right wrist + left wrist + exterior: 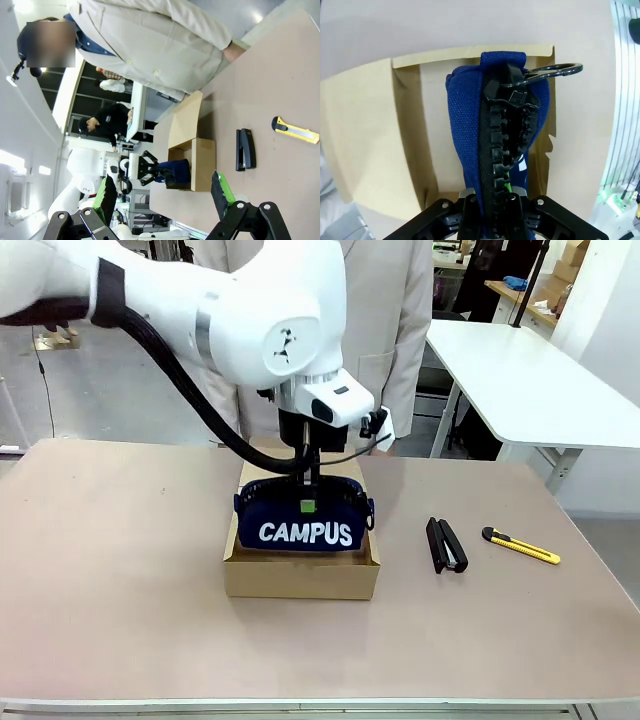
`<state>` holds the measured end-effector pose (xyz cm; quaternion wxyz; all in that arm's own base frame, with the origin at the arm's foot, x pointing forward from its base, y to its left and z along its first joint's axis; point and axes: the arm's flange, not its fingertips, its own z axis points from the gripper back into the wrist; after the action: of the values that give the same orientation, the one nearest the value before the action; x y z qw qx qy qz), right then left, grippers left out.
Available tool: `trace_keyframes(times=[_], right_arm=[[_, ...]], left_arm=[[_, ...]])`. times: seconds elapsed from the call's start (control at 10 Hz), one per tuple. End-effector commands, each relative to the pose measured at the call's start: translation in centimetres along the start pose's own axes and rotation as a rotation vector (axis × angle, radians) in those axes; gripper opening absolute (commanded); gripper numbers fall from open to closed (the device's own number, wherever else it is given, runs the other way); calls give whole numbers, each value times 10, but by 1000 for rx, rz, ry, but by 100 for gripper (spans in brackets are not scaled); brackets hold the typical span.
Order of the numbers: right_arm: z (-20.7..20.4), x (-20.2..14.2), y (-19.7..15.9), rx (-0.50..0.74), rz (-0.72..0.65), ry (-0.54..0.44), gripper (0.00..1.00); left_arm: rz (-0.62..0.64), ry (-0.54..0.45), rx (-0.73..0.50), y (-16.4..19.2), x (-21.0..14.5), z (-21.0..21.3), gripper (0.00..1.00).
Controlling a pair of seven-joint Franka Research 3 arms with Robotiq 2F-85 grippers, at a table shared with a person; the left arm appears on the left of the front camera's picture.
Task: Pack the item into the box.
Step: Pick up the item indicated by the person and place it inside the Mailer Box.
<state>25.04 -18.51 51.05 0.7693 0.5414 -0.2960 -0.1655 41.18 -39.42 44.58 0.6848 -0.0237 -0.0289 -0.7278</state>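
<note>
Left tool points straight down below a bulky white wrist, its 2 fingers pinched tight on the zipped top edge of the pouch. The left arm sweeps in from the upper left and bends above the box, with a black ribbed hose looping beneath it. The pouch is soft navy woven fabric with white "CAMPUS" lettering; it hangs with its long edge down, just above the open box. From the left wrist, chunky black zipper teeth run up its spine to a dark metal ring. The box is plain brown cardboard, shallow and rectangular, its lid flap raised behind. Right tool hangs wide open above the bench, gripping nothing.
</note>
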Motion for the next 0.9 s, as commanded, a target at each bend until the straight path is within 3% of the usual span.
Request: trace_keyframes(times=[0.0,0.8], right_arm=[[-1,3,1,22,24,-11,100],[-1,3,1,22,24,-11,100]], left_arm=[[6,22,34,-2,1,-17,12],[4,13,33,23,0,-71,12]])
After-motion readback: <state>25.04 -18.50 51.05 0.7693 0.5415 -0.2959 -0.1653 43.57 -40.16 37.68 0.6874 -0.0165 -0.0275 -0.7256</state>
